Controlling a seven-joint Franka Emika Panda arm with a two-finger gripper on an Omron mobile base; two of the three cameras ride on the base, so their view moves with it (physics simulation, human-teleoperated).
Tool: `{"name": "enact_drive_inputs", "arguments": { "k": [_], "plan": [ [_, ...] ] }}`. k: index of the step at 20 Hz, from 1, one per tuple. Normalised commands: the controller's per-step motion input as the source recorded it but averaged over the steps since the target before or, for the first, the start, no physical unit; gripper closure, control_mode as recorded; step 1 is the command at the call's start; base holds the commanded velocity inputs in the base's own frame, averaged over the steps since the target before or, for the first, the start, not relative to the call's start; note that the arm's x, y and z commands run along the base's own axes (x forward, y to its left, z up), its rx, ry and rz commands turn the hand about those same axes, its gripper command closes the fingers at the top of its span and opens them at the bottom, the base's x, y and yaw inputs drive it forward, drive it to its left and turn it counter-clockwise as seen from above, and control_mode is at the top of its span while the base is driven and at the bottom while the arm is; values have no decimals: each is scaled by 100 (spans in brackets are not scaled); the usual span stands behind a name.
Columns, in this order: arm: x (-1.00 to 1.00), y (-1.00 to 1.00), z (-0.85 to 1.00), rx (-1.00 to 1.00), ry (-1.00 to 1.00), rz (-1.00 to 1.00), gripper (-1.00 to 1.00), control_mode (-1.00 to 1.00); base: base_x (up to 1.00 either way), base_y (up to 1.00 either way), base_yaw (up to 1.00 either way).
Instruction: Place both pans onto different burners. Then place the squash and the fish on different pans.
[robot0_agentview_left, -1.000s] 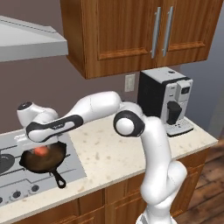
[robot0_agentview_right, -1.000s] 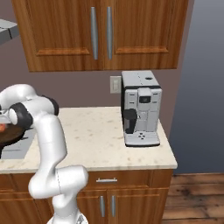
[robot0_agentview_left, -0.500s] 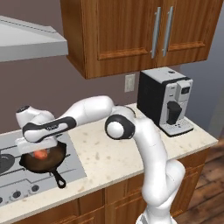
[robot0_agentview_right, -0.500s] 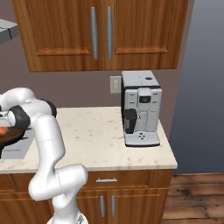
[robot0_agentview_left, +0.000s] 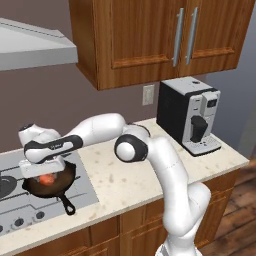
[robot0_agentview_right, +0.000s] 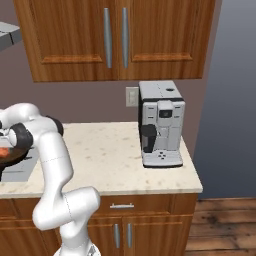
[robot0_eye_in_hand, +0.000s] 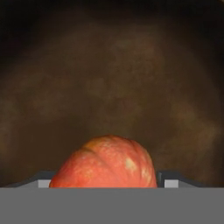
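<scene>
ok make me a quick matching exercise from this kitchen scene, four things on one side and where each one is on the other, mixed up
Things:
1. squash
2. skillet
3. coffee machine
4. wall outlet

Places:
A. on the wall under the wooden cabinet
B. on the cooktop, short handle pointing to the counter's front edge
C. between the gripper fingers, over the skillet's floor
D. at the counter's right end

Pairs: 1-C, 2-B, 3-D, 4-A

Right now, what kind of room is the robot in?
A kitchen, it seems. There is a cooktop with a skillet on it, wooden cupboards on the wall, and a coffee machine on the counter.
</scene>
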Motion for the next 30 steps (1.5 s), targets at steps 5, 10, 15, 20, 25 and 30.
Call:
{"name": "enact_drive_inputs", "arguments": {
  "k": [5, 10, 15, 20, 25, 30],
  "plan": [
    [0, 0, -18, -3, 2, -7, 100, -100, 0, 0, 0],
    [0, 0, -10, -2, 0, -6, -100, -100, 0, 0, 0],
    [-21, 0, 21, 0, -6, -1, -100, -100, 0, 0, 0],
    [-25, 0, 40, 0, -10, 0, -100, -100, 0, 0, 0],
    [-35, -21, 49, 2, -13, 0, -100, -100, 0, 0, 0],
    [-42, -50, 41, 4, -22, 4, -100, -100, 0, 0, 0]
  ]
}}
